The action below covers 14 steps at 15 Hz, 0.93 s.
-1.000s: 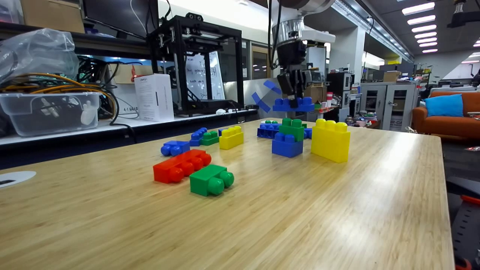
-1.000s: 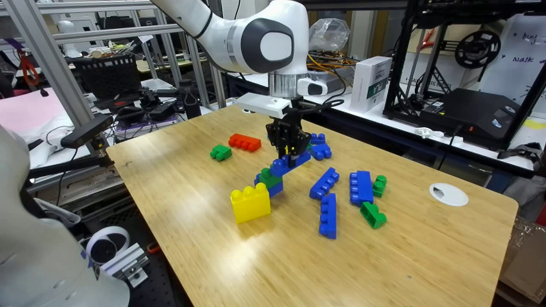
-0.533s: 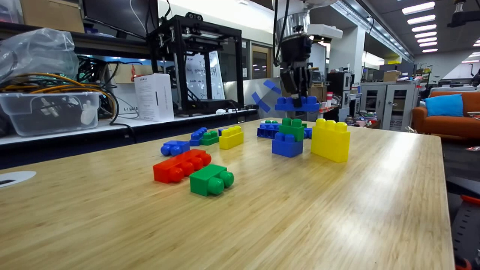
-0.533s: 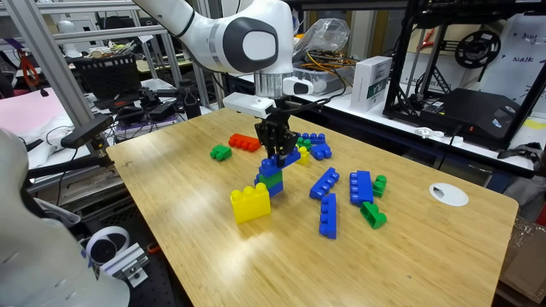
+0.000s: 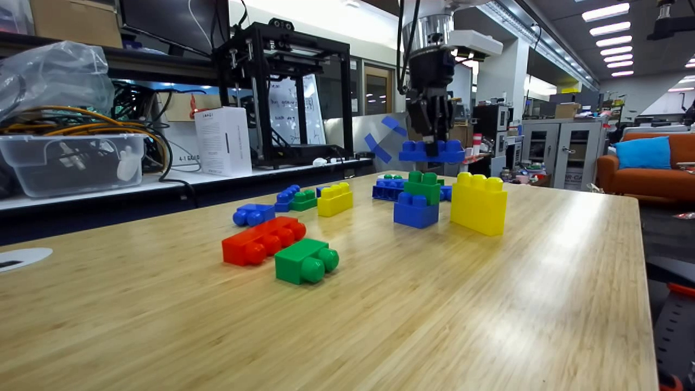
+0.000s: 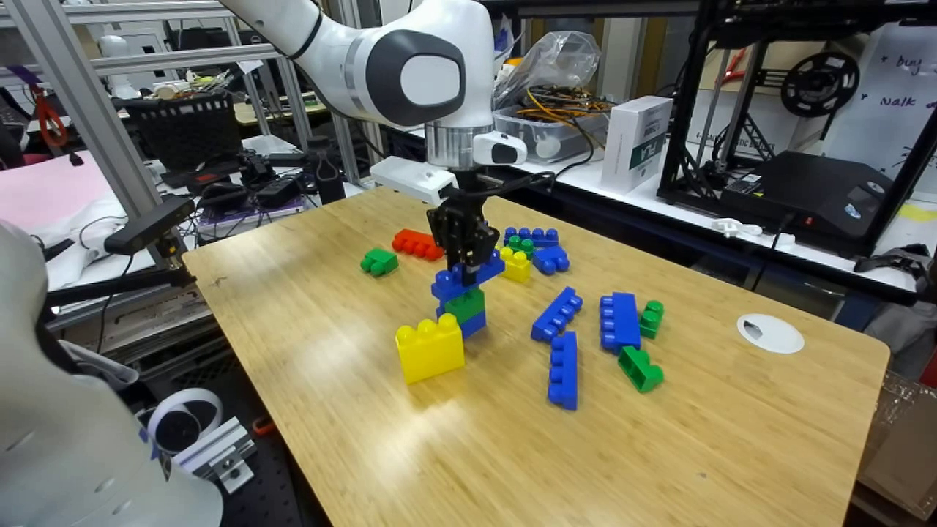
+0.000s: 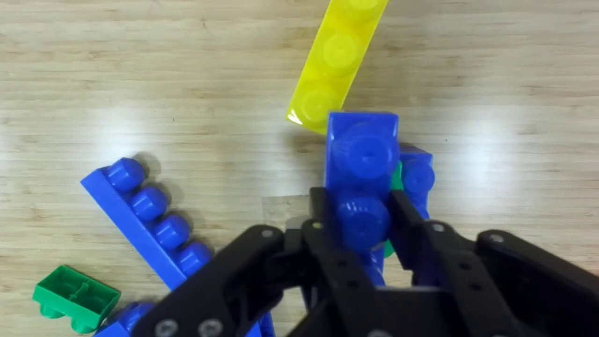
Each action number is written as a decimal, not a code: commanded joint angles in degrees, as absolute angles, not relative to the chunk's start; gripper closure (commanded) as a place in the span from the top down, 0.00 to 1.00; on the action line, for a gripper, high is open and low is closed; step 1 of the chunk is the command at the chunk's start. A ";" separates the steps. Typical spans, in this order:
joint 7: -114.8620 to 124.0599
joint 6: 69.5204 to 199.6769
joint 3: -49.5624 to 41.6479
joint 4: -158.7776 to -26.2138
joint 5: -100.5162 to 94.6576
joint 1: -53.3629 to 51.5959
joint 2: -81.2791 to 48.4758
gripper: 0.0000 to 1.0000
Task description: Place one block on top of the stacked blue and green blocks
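My gripper (image 5: 431,149) is shut on a long blue block (image 5: 452,155) and holds it level, studs up. The stack is a green block (image 5: 423,188) on a blue block (image 5: 415,215), upright on the table. In an exterior view a gap shows between the held block and the green studs. In an exterior view the held block (image 6: 448,287) overlaps the top of the green block (image 6: 467,303). In the wrist view the held block (image 7: 362,147) hides much of the stack; the lower blue block (image 7: 418,177) and a strip of green show to its right.
A tall yellow block (image 5: 478,205) stands close beside the stack, also in the wrist view (image 7: 338,54). A red block (image 5: 263,240) and a green block (image 5: 305,260) lie on the table (image 5: 434,304). Loose blue blocks (image 6: 558,315) and green ones (image 6: 640,368) lie on another side.
My gripper has carried the blue block over the stack: left in an exterior view, a little right in another. Over the last half second it has shifted only slightly.
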<state>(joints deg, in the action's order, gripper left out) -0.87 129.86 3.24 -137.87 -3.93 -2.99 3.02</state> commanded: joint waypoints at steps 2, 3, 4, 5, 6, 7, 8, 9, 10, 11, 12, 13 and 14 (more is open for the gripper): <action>1.47 131.69 3.59 -140.22 -2.88 -3.41 3.98 0.09; 2.01 131.86 3.74 -140.47 -2.66 -3.58 3.89 0.09; 2.49 131.96 3.81 -140.66 -2.58 -3.70 3.85 0.09; 2.89 132.09 3.88 -140.84 -2.58 -3.82 3.80 0.09; 3.32 132.20 3.93 -141.00 -2.59 -3.94 3.80 0.09; 3.74 132.30 4.00 -141.20 -2.57 -4.08 3.84 0.09; 4.08 132.31 4.03 -141.32 -2.57 -4.19 3.82 0.09; 4.36 132.39 4.08 -141.41 -2.58 -4.29 3.74 0.09; 4.53 132.50 4.11 -141.53 -2.52 -4.35 3.71 0.09; 4.59 132.64 4.12 -141.67 -2.41 -4.38 3.69 0.09; 4.48 132.86 4.13 -141.76 -2.34 -4.40 3.63 0.09; 4.40 133.07 4.15 -141.76 -2.32 -4.43 3.43 0.09; 4.33 133.27 4.15 -141.75 -2.26 -4.45 3.29 0.09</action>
<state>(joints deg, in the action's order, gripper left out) 4.30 131.17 3.97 -140.60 -3.61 -4.49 2.95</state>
